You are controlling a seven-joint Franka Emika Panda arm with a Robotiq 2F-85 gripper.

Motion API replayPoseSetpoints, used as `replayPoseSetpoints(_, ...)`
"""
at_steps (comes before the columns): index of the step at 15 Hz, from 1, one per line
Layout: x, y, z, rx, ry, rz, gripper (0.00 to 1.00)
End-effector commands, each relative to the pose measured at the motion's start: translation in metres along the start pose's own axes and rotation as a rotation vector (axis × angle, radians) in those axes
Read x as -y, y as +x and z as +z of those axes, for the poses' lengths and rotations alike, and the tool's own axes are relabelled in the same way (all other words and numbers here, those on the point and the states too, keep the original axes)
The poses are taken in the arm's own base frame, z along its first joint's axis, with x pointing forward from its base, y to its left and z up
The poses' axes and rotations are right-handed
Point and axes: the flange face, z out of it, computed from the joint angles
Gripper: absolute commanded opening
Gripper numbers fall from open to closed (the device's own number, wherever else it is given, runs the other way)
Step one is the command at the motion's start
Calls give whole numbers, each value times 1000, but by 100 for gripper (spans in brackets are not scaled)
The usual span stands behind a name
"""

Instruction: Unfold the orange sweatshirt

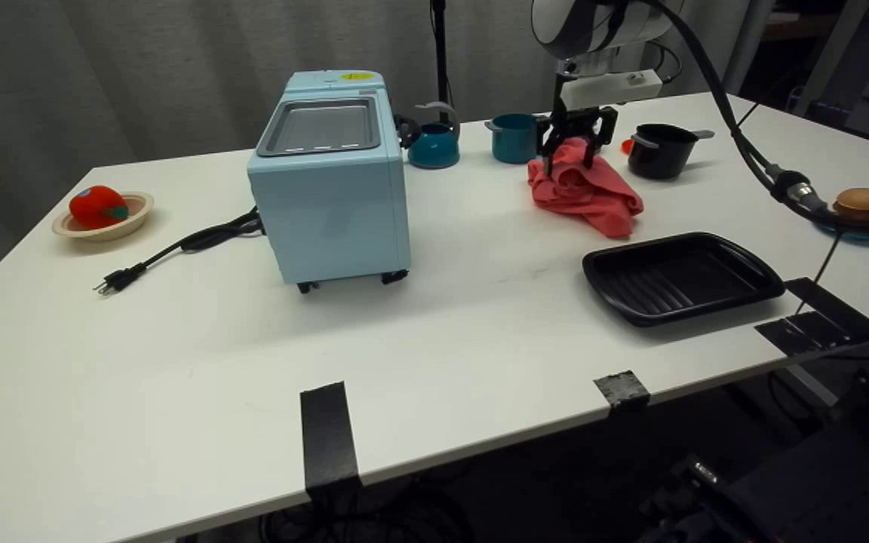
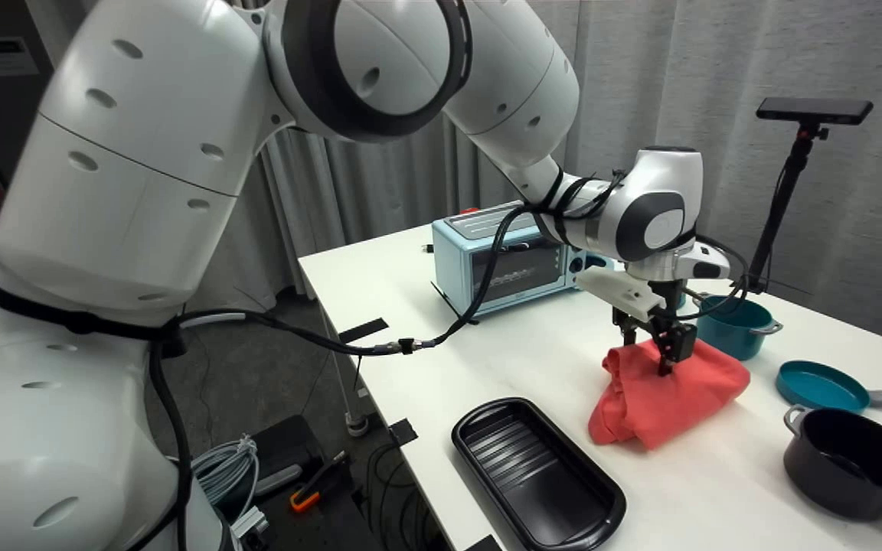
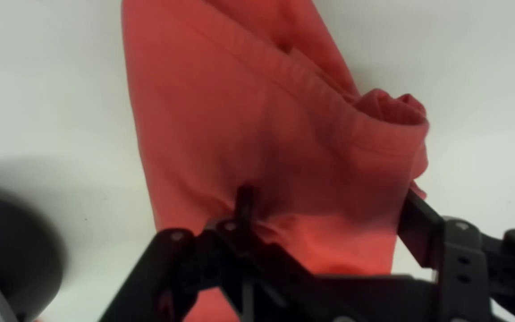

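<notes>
The orange sweatshirt, a coral-red cloth, lies as a folded, bunched heap on the white table in both exterior views [image 1: 593, 200] [image 2: 694, 394]. In the wrist view the sweatshirt [image 3: 204, 103] shows a hemmed edge running diagonally and a rolled opening at the right. My gripper [image 1: 569, 166] points down over the cloth; it also shows in the other views [image 2: 646, 356] [image 3: 328, 192]. Its fingers are wide apart with cloth between them. One finger presses into the cloth and dents it; the other is at the cloth's edge. The underside of the heap is hidden.
A black baking tray [image 1: 683, 279] lies in front of the cloth. A teal pot [image 2: 736, 329] stands close behind the gripper. A black pot [image 1: 661, 154] and a teal pan [image 2: 816, 386] stand beside the cloth. A light blue toaster oven [image 1: 336, 204] stands farther along the table.
</notes>
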Motion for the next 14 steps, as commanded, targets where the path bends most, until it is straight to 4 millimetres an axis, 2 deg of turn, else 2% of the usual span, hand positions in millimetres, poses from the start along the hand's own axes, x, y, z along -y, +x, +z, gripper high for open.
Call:
replayPoseSetpoints(1, -1, 19, -5, -8, -22, 2, 47)
replayPoseSetpoints(7, -11, 31, -34, -55, -4, 13, 1)
replayPoseSetpoints(9, -16, 32, -42, -51, 4, 26, 0)
replayPoseSetpoints(11, -17, 10, -52, -44, -14, 47, 1)
replayPoseSetpoints(14, -42, -9, -61, -45, -82, 92, 1)
